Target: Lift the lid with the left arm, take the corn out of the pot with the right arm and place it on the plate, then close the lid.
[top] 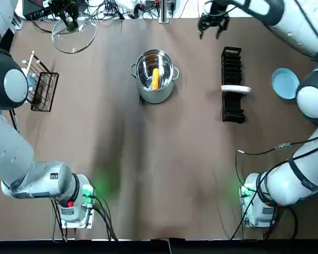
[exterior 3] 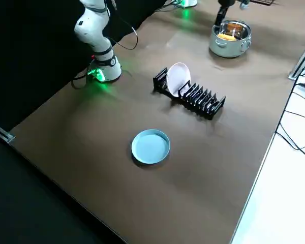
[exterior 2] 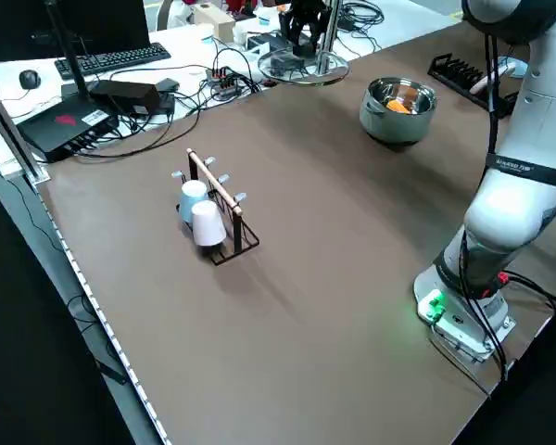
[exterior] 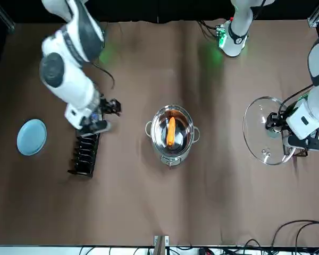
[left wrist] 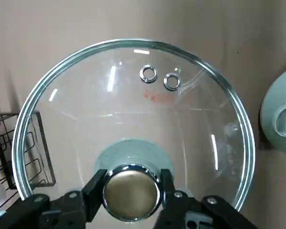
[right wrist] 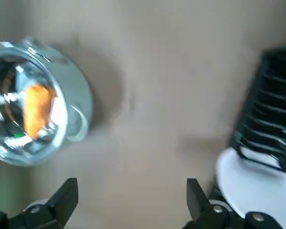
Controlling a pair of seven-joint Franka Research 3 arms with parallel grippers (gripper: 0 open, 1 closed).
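The steel pot (top: pixel 155 74) stands uncovered at the table's far middle, with the orange corn (top: pixel 155 78) lying inside it. My left gripper (top: pixel 69 20) is shut on the knob (left wrist: pixel 131 191) of the glass lid (top: pixel 73 33), holding it over the far left corner, well clear of the pot. My right gripper (top: pixel 212 22) hangs open and empty, to the right of the pot near the far edge. In the right wrist view the pot (right wrist: pixel 33 121) and corn (right wrist: pixel 38 107) lie ahead of the open fingers (right wrist: pixel 69 195). The blue plate (top: pixel 284 83) rests at the right edge.
A black dish rack (top: pixel 232 84) holding one white plate (top: pixel 236 89) stands between the pot and the blue plate. A wire cup rack (top: pixel 42 84) with cups sits at the left. Cables and equipment lie beyond the far edge.
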